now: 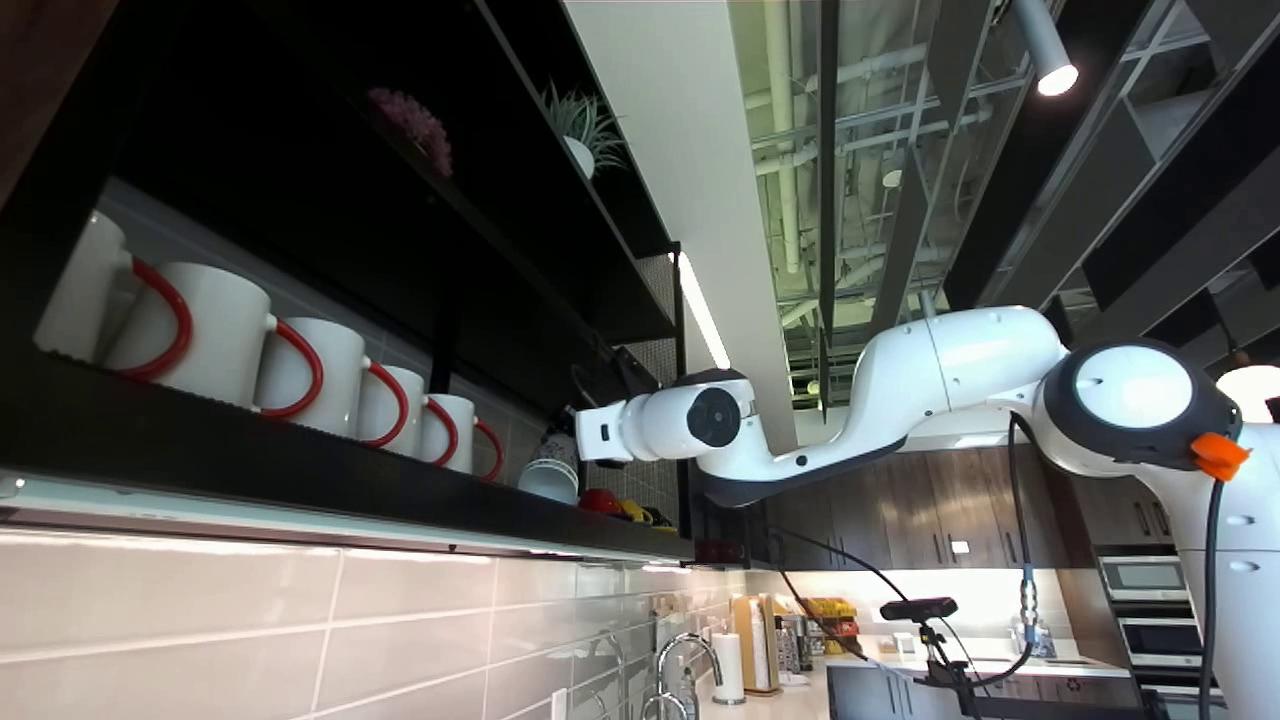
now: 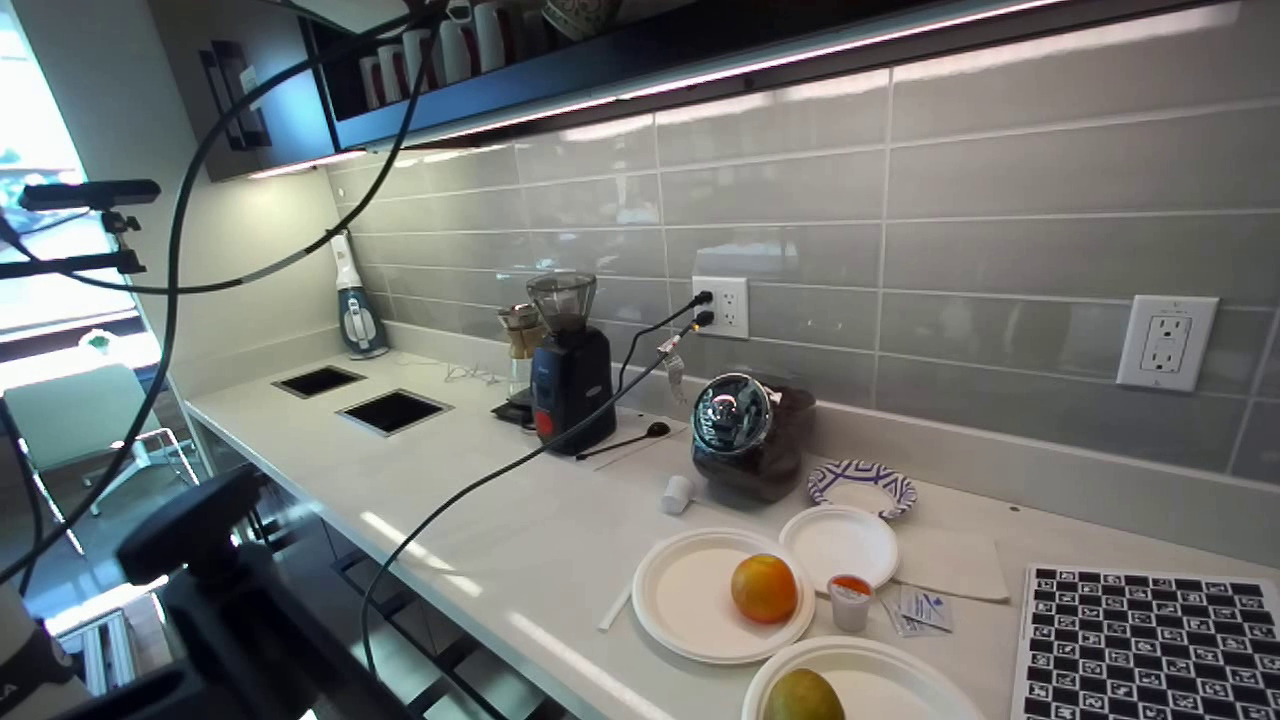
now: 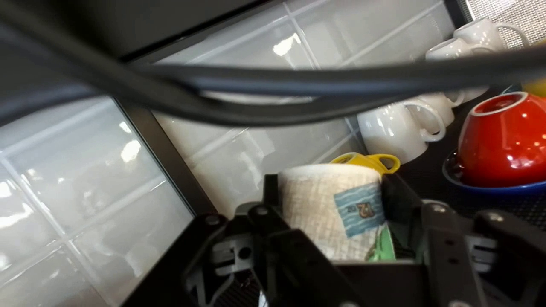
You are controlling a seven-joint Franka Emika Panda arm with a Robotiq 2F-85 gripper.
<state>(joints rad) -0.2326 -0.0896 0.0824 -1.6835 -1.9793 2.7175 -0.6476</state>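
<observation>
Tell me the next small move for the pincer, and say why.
I'd probably close the pincer gently, just enough to check its hold: in the wrist view its fingers stand on both sides of the patterned cup, and the cup is at the shelf, but whether they grip it firmly can't be told. A yellow mug shows behind, so a slip might knock it.

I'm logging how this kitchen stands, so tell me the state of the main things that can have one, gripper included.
Gripper, fingers on both sides of the patterned cup; firm grip or not cannot be told.
Patterned cup, between the fingers; inside not visible.
Red bowl, upside down on a blue dish.
Under-shelf light strip, on.
Ceiling spotlight, on.
Coffee grinder, upright; on or off cannot be told.
Dark jar, shiny lid in place.
Outlet above the jar, two plugs in.
Second outlet, nothing plugged in.
</observation>
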